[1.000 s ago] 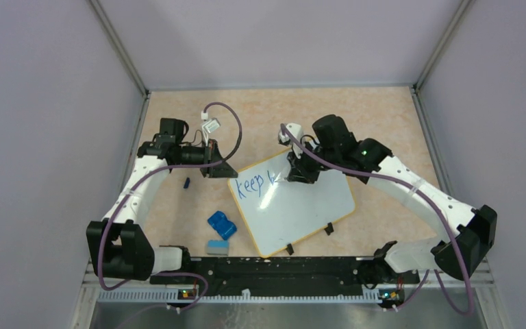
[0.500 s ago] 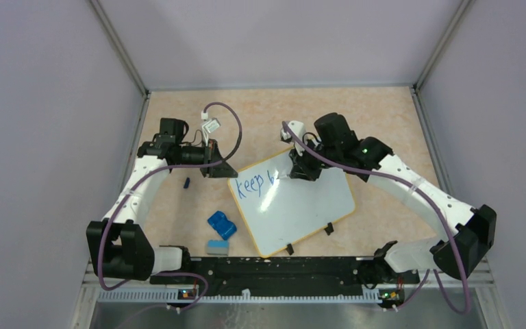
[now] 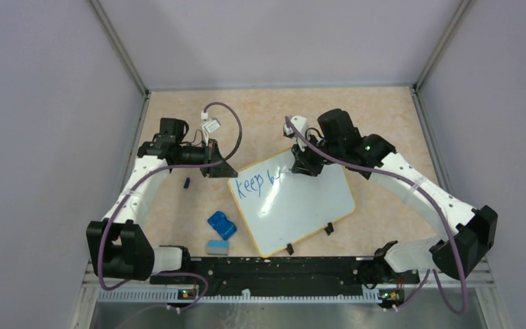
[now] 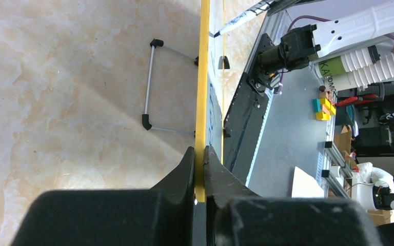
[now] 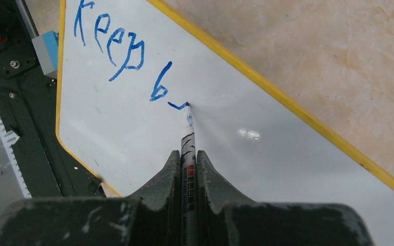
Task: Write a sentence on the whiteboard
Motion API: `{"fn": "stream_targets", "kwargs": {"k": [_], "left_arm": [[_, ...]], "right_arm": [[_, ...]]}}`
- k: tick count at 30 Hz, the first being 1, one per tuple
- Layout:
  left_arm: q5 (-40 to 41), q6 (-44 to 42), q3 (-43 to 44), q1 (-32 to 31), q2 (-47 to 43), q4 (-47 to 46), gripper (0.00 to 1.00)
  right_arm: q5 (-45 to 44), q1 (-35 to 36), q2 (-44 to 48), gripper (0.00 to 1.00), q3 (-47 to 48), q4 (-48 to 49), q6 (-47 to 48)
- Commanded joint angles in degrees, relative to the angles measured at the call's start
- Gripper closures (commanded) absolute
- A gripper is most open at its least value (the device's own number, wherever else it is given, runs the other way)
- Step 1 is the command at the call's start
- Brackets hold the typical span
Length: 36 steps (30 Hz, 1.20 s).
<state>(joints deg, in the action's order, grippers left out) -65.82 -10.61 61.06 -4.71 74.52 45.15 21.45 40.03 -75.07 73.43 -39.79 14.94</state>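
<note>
Right gripper [image 5: 187,155] pinching marker [image 5: 187,134], tip on whiteboard [image 5: 128,148]: wants light, even pressure; left gripper [image 4: 200,152], clamping rim [image 4: 203,77], holds steady.

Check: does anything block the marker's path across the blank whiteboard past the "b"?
Nothing visible does. The right tool holds the marker tip-down on the whiteboard, with bare white surface beyond. The left tool clamps the yellow rim, clear of the writing.

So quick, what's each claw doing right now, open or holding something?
Left gripper: closed on the yellow rim of the whiteboard.
Right gripper: closed on a marker.
</note>
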Motion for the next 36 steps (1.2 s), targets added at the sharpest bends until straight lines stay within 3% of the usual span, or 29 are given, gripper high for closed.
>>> {"fn": "stream_targets", "kwargs": {"k": [1, 36], "left_arm": [[2.45, -0.99, -0.67, -1.64, 0.15, 1.38, 1.00], [2.46, -0.99, -0.94, -1.75, 0.78, 1.01, 1.00]], "right_arm": [[-0.81, -0.75, -0.68, 1.00, 3.56, 2.46, 0.14], [1.84, 0.86, 1.90, 1.00, -2.60, 2.11, -1.49]]}}
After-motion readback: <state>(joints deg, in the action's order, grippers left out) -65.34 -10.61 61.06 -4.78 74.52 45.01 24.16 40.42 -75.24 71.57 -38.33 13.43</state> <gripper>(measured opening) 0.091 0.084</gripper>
